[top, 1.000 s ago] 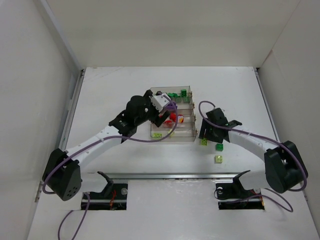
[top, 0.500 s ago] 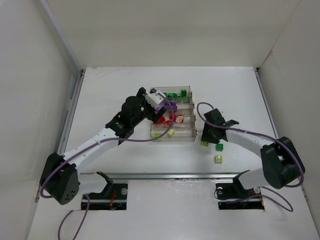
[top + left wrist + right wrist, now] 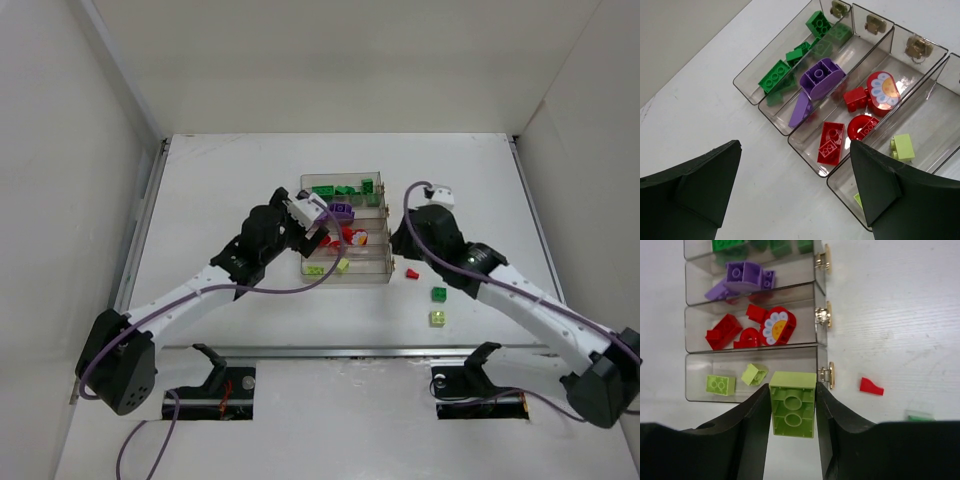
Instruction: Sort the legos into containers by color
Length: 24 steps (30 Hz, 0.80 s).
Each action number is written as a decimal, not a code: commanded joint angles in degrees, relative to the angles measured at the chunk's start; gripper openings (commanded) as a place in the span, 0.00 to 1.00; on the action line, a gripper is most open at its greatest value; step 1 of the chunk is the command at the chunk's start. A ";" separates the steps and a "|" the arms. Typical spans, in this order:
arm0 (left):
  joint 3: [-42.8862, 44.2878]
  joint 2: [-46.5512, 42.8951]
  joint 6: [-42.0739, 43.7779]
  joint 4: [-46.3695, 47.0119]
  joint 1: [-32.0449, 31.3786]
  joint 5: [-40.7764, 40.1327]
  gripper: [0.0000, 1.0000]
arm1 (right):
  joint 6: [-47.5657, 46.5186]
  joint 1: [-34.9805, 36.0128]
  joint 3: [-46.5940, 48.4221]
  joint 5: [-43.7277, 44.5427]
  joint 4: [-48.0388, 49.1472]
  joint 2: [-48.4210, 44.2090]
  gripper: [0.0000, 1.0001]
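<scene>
Lime lego (image 3: 792,407) sits pinched between my right gripper's (image 3: 792,390) fingers, hollow underside toward the wrist camera, held right at the tray's (image 3: 816,295) near wall. Its home, the lime row (image 3: 790,365), lies at 6 o'clock and is the closest compartment. Beyond it, the red row (image 3: 805,327), purple row (image 3: 790,287) and green row (image 3: 697,250) each hold one colour. My left gripper (image 3: 790,192) hangs spread wide and empty over the tray's 9 o'clock end, I judge to stay clear. At the tray's 4 o'clock, a red piece (image 3: 871,386), a green brick (image 3: 438,293) and a loose lime brick (image 3: 436,318) wait on the table (image 3: 250,180).
</scene>
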 commanded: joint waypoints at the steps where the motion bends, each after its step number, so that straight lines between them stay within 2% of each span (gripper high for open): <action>1: -1.06 -2.72 -1.00 4.15 0.28 -1.89 0.88 | -7.09 1.29 3.91 -3.95 3.21 10.18 0.00; 3: -1.06 -3.33 -1.00 4.15 0.28 -1.89 0.88 | -8.95 1.29 5.93 -8.24 2.41 14.24 0.00; 7: -1.59 -3.86 -1.00 4.67 0.28 -1.89 0.89 | -10.10 2.34 11.29 -10.55 1.09 20.85 0.03; 10: -2.64 -4.39 -1.00 4.68 0.28 -1.89 0.89 | -10.10 2.34 11.31 -12.13 1.09 21.38 0.17; 11: -2.65 -4.39 -1.00 4.68 0.28 -1.89 0.89 | -10.10 2.34 11.31 -12.14 1.78 21.38 0.40; 13: -3.26 -4.92 -1.00 5.20 0.28 -1.89 0.91 | -10.63 2.34 11.31 -12.84 1.01 21.91 0.72; 14: -3.26 -4.92 -1.00 5.20 0.28 -1.89 0.91 | -10.63 2.34 11.31 -11.97 0.22 21.91 0.92; 15: -3.78 -4.92 -1.00 5.20 0.28 -1.89 0.91 | -9.32 2.34 11.31 -11.26 -1.53 21.91 1.00; 19: -4.32 -5.45 -1.52 5.82 0.28 -1.89 0.91 | -3.96 2.34 11.31 -6.87 -4.88 18.14 1.00; 24: -6.68 -6.59 -2.57 6.96 0.28 -1.89 0.91 | 5.80 -6.33 7.98 -0.81 -14.54 11.82 1.00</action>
